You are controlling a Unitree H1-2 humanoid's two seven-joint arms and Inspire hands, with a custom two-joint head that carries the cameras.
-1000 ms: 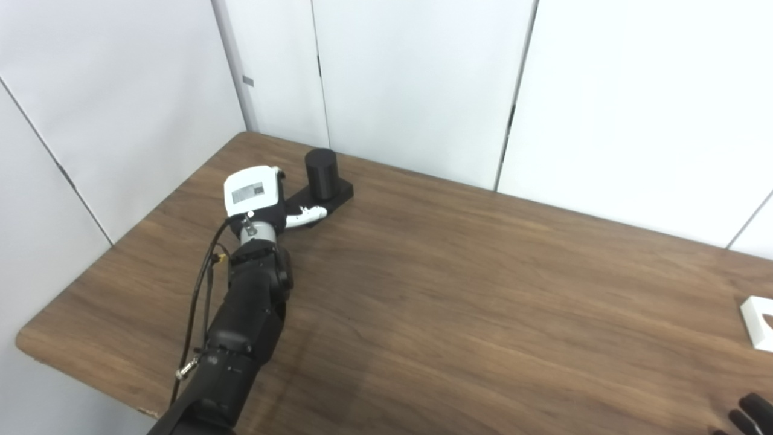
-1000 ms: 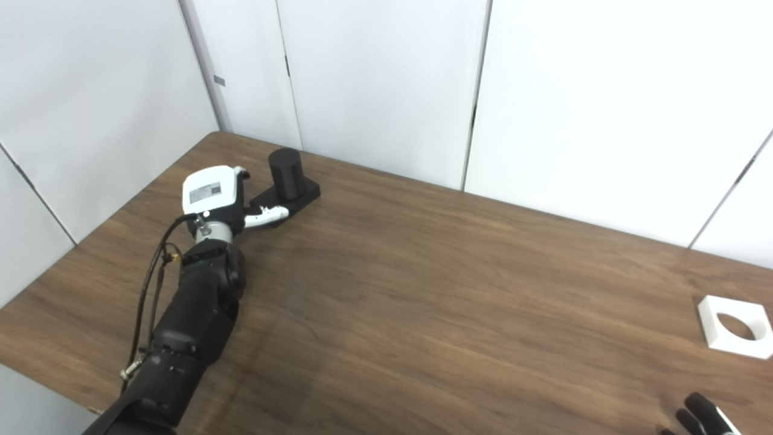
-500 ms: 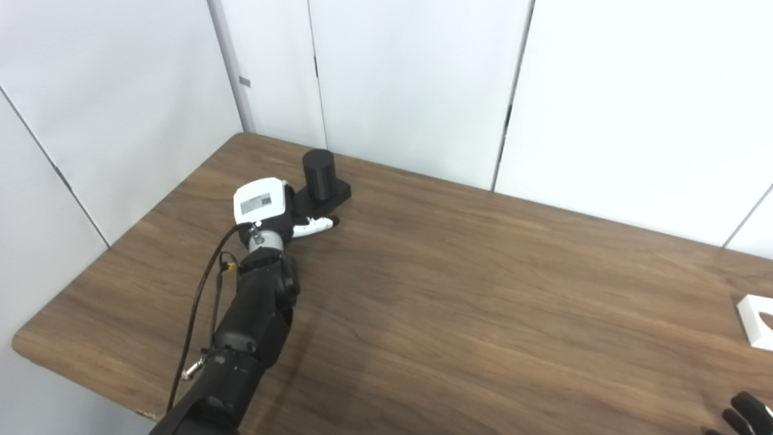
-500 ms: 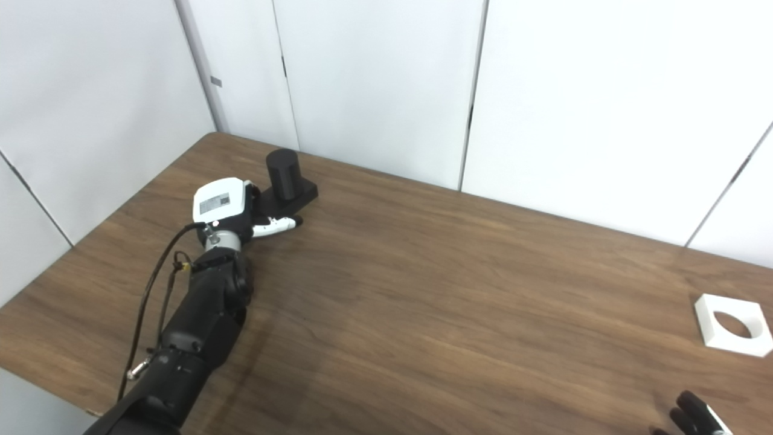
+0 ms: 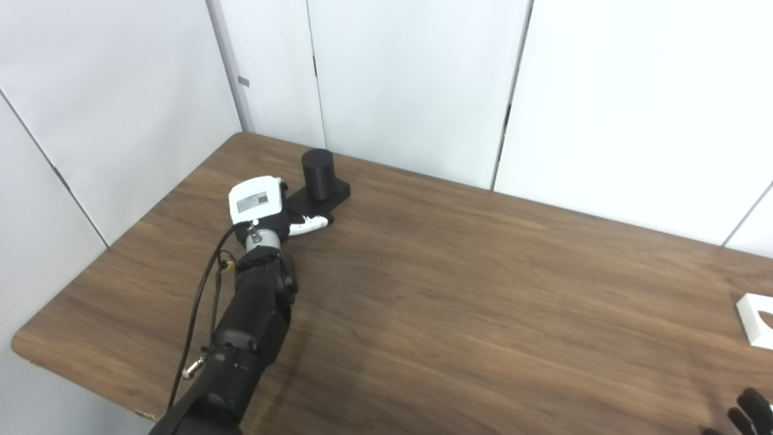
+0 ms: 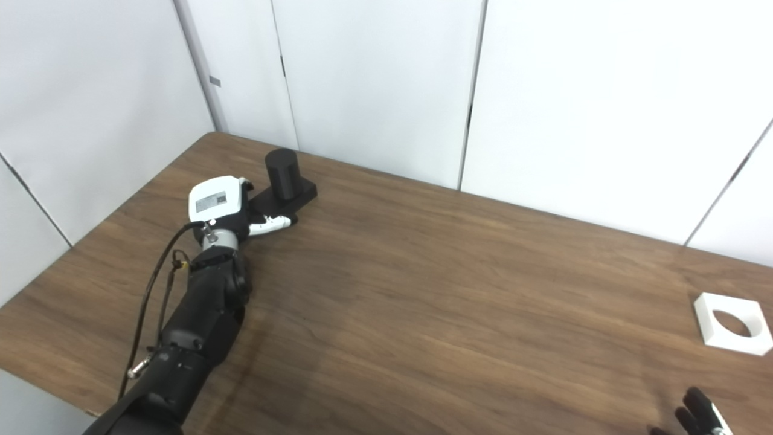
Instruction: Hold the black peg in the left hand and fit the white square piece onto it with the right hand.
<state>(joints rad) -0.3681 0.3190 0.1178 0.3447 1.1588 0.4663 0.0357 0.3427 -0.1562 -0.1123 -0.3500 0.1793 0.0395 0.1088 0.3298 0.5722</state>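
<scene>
The peg (image 5: 317, 174) stands upright on its black base at the table's (image 5: 459, 290) far left. My left hand (image 5: 266, 208) rests against that base; whether it grips I cannot tell. The white piece (image 6: 732, 323) lies far right, my right hand (image 6: 694, 415) barely showing, its state unclear.

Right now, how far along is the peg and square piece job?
Early. Nothing is fitted yet. The left hand is at the black peg, at the near end of its base, but whether it grips is unclear. The white square piece lies untouched on the table, with the right hand barely in view. Left: lifting the peg, picking up the piece, fitting it.
</scene>
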